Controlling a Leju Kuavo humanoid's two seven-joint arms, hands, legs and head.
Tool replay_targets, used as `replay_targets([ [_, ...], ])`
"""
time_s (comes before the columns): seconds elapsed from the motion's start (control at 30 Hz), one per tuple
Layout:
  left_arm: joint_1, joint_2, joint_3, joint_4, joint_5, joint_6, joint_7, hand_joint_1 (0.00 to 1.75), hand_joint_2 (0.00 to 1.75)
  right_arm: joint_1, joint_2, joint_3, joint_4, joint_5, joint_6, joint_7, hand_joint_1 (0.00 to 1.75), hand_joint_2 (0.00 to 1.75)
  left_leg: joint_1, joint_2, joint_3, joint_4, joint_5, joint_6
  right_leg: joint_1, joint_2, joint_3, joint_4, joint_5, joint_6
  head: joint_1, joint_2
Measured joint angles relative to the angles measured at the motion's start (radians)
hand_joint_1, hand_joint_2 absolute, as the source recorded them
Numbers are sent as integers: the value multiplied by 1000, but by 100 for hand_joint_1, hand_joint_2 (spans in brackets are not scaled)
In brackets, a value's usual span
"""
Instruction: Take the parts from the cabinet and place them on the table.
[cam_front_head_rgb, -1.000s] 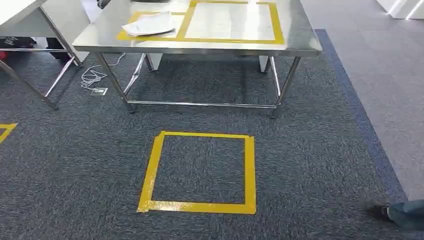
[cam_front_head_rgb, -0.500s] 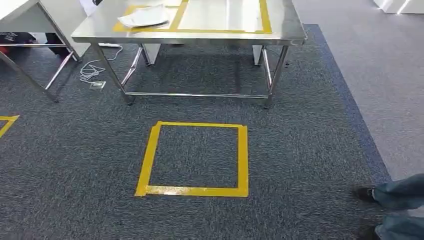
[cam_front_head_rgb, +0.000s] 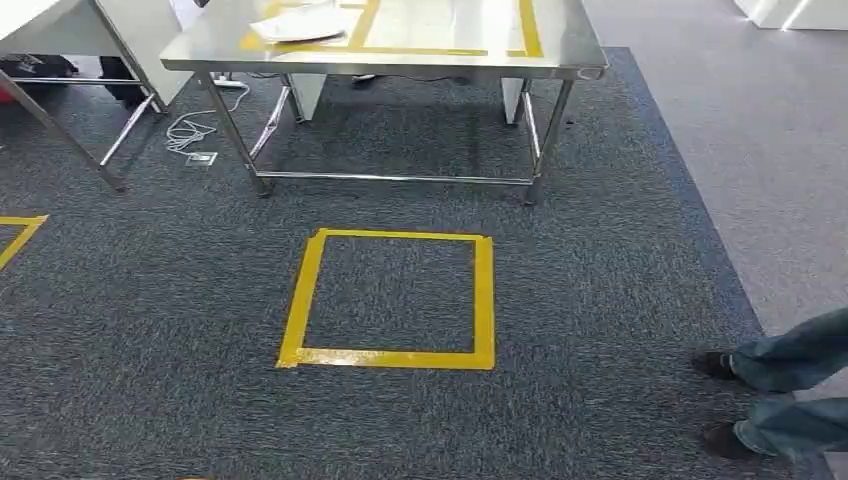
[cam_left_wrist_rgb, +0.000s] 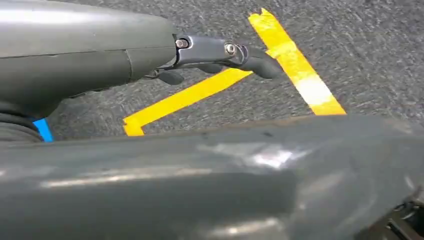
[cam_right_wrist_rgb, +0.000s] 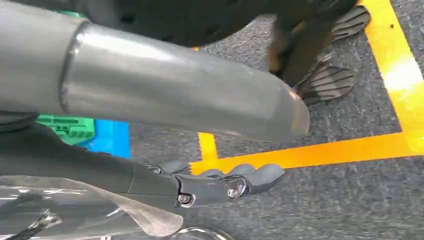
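Two hands hanging low over grey carpet, per wrist views. Left hand (cam_left_wrist_rgb: 220, 55): fingers (cam_left_wrist_rgb: 255, 60) loosely extended, nothing seen between them. Right hand (cam_right_wrist_rgb: 220, 185): fingers (cam_right_wrist_rgb: 260, 175) lying side by side, lightly curled; clear plastic bag (cam_right_wrist_rgb: 75, 210) close against the palm side, likely a bagged part. Cannot tell whether pinched or merely pressed against the hand.

Steel tabletop (cam_front_head_rgb: 400, 68) ahead in head view, well apart from the robot, with yellow taped outlines (cam_front_head_rgb: 440, 52). One white packet (cam_front_head_rgb: 300, 25) already lying in the left outline. Taped floor square (cam_front_head_rgb: 390, 358) between robot and tabletop. Person's legs (cam_front_head_rgb: 790, 360) at far right, off the carpet's middle.

Judged step: backing away from the tabletop, not placing.

To do well: when approaching the tabletop, walk up squarely and stop in the floor square. Keep right arm quiet so the bag does not slip. Raise hand above tabletop edge before reaching in. Aim for a free taped outline beside the white packet. Mind the person's feet.
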Motion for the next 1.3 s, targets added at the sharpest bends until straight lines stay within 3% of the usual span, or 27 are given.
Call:
replay_targets([
  [0.03,0,0,0,0,0,0,2,0,0,-4,0,-2,0,3,3,-2,0,0,-1,1,-5,5,5,-4,0,0,-10,-17,-16,0,0,0],
  [0.07,-2,0,0,0,0,0,3,0,0,-4,0,-4,0,4,3,-3,0,0,1,1,-11,7,12,-10,2,2,-18,-11,-19,-11,-2,0],
  [0.1,-2,0,0,0,0,0,5,0,0,-2,0,-4,0,7,4,-3,0,0,1,1,-11,5,13,-14,1,2,-18,-16,-18,-16,-1,0],
  [0.13,-1,0,0,0,-1,0,7,0,0,0,0,-5,0,9,4,-4,0,0,-1,0,-14,8,-19,2,-1,-1,-20,-15,-19,-7,-1,0],
  [0.17,-1,0,0,0,-1,0,8,0,0,1,0,-5,0,10,5,-5,0,0,-1,0,-14,13,-39,8,0,-1,-20,-15,-16,-11,-6,0],
  [0.23,-1,0,0,0,-1,0,10,0,0,2,0,-7,0,12,5,-5,0,0,-1,0,-14,12,-55,4,0,-5,-22,-15,-8,-19,-6,0],
  [0.27,0,1,0,0,-2,0,10,0,0,0,0,-8,0,13,6,-5,0,0,-1,0,-14,10,-52,10,1,-5,-24,-15,-5,-21,-8,0],
  [0.3,0,1,0,0,-2,0,10,0,0,-1,1,-10,0,13,6,-5,0,0,-1,-1,-14,8,-40,21,3,-5,-25,-14,-3,-23,-8,0],
  [0.33,1,1,-1,0,-3,0,11,0,0,-1,1,-13,0,12,6,-6,0,0,-1,-1,-14,3,-3,37,5,-5,-24,-14,-2,-25,-9,0],
  [0.37,1,2,-1,0,-3,0,11,0,0,-1,1,-15,0,10,6,-8,0,0,0,-1,-16,-3,56,42,8,-6,-25,-11,-2,-26,-8,0],
  [0.4,1,2,-2,0,-3,0,12,0,0,-2,0,-19,0,9,7,-10,0,0,2,-1,-15,-4,34,24,9,-6,-28,-11,-1,-27,-7,0],
  [0.43,0,1,-2,0,-3,0,13,0,0,-3,0,-23,0,8,8,-10,0,0,4,0,-16,-5,47,1,10,-6,-31,-8,-1,-29,-9,0],
  [0.47,1,1,-2,0,-3,0,13,0,0,-4,0,-26,0,6,9,-11,0,0,6,-1,-16,-5,41,-12,10,-7,-31,-8,-2,-30,-8,0],
  [1.0,1,2,-3,0,-3,-2,14,0,0,-6,1,-49,0,13,24,-21,0,0,4,-1,-31,-2,39,-12,7,-7,-43,-8,-3,-29,-8,0],
  [1.03,0,2,-3,0,-3,-3,14,0,0,-7,1,-49,0,18,25,-24,0,0,1,-1,-33,3,35,-9,0,-6,-42,-15,0,-23,-8,0],
  [1.07,1,3,-3,0,-2,-3,14,0,0,-8,3,-49,0,23,26,-27,0,0,-2,-3,-31,-5,31,5,0,-13,-38,-20,2,-11,-9,0],
  [1.1,0,1,-3,0,-2,-3,14,0,0,-8,3,-49,0,26,26,-29,0,0,4,-5,-13,-33,43,17,7,-14,-27,-27,3,-7,-14,0],
  [1.13,0,1,-3,0,0,-3,14,0,0,-6,3,-49,0,30,25,-31,0,0,10,-7,-2,-58,56,16,5,-6,-32,-7,-10,-5,-9,0],
  [1.17,-1,1,-3,0,0,-3,15,0,0,-7,3,-48,0,34,24,-33,0,0,13,-9,-2,-68,62,23,4,-1,-53,32,-50,0,-3,0],
  [1.23,-1,-1,-3,0,0,-4,16,0,0,-8,3,-48,0,39,22,-35,0,0,17,-18,-13,-67,71,15,-7,2,-131,187,-146,13,-2,0],
  [1.27,0,-1,-3,0,0,-5,16,0,0,-8,3,-48,0,40,21,-37,0,0,19,-22,-19,-66,73,11,-12,1,-161,248,-170,20,-2,0],
  [1.3,0,-1,-3,0,0,-6,16,0,0,-7,3,-48,1,43,20,-37,0,0,24,-30,-27,-64,78,4,-19,1,-173,273,-166,28,-2,0],
])
